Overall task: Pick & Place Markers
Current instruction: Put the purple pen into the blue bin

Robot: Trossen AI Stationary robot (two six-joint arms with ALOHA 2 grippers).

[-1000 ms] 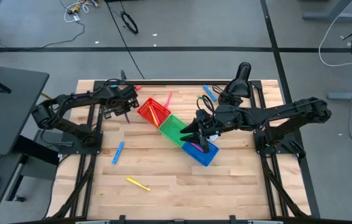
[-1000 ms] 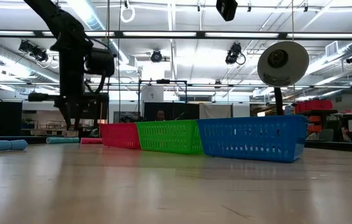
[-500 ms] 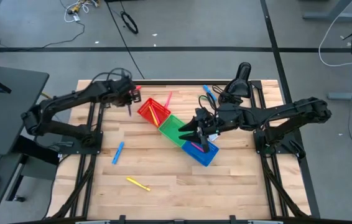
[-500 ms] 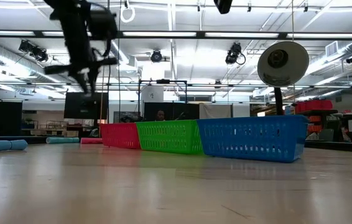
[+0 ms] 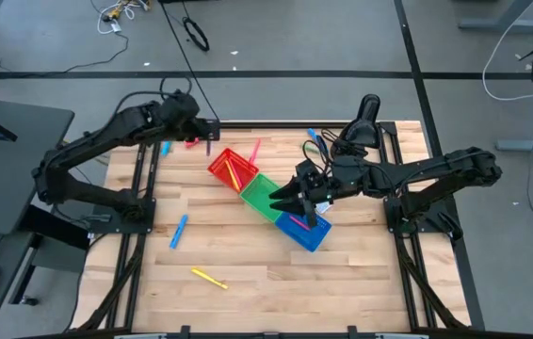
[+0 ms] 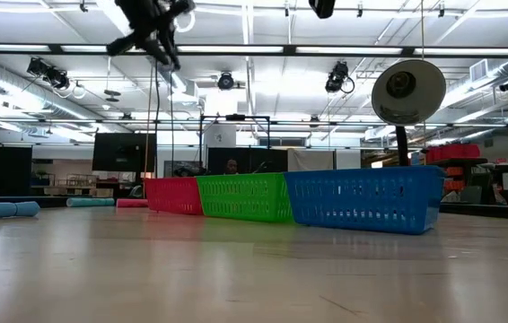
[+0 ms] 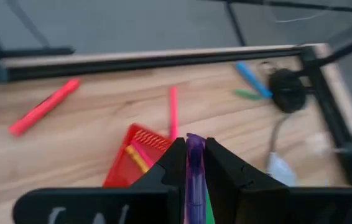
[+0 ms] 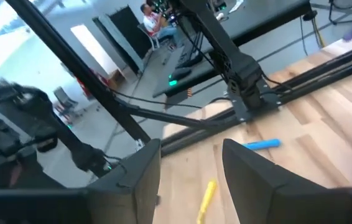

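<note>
My left gripper hangs high over the table's far left, beside the red bin, and is shut on a purple marker. In the low view it shows at the top. My right gripper hovers open over the green bin and blue bin, nothing between its fingers. Loose markers lie flat on the table: blue, yellow, pink, red, and blue. The red bin holds yellow and pink markers. My left gripper pinches the purple marker between its two fingers, with the marker's end showing at the fingertips. The marker runs along the fingers, not across them. The fingers slant down toward the table, and the marker is lifted clear of it.
The three bins stand in a slanting row from far left to near right at mid-table. A black lamp-like stand is at the far right, with a green marker near it. Bare wood lies along the table's near half.
My left gripper has risen steeply from the table's far left, carrying the purple marker up clear of the wood, and has rolled and tipped less steeply downward as it rose. It has also drifted toward the far edge.
</note>
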